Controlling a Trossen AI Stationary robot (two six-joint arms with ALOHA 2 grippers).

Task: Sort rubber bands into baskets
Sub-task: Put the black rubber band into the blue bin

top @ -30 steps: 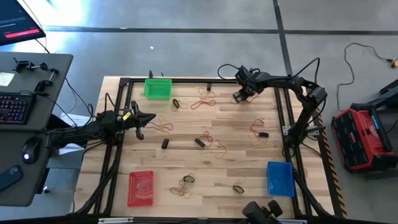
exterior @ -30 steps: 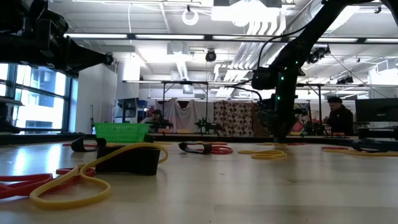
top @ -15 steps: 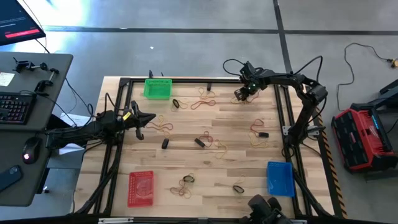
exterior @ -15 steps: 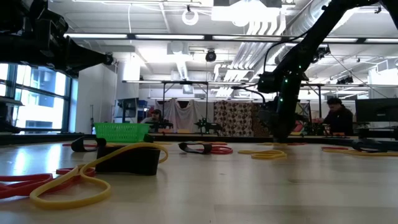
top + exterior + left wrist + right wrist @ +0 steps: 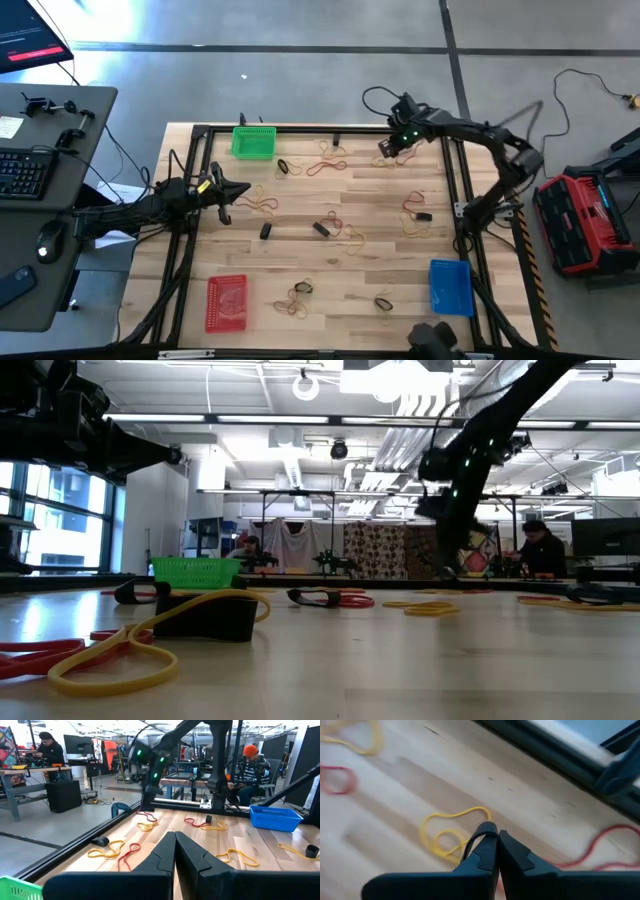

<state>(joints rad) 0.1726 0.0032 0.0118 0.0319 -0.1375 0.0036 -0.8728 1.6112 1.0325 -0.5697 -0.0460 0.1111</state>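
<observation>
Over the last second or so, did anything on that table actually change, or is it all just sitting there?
The right gripper at the table's far edge closed its fingers; a thin dark loop, seemingly a black rubber band, now sits at their tips. Its arm also drew slightly farther toward that edge. The left gripper stayed shut and waiting at the left side. The green basket, red basket, blue basket and loose bands did not move.

Wooden bench [image 5: 370, 270] ringed by a black metal frame [image 5: 462, 215]. Beside it, a grey desk [image 5: 60, 130] carrying a keyboard [image 5: 22, 172] and a mouse [image 5: 49, 241]; opposite, a red and black case [image 5: 578, 222] on the floor. Beyond, a seated person in an orange cap [image 5: 248, 767] and another person [image 5: 50, 749] at a worktable.
</observation>
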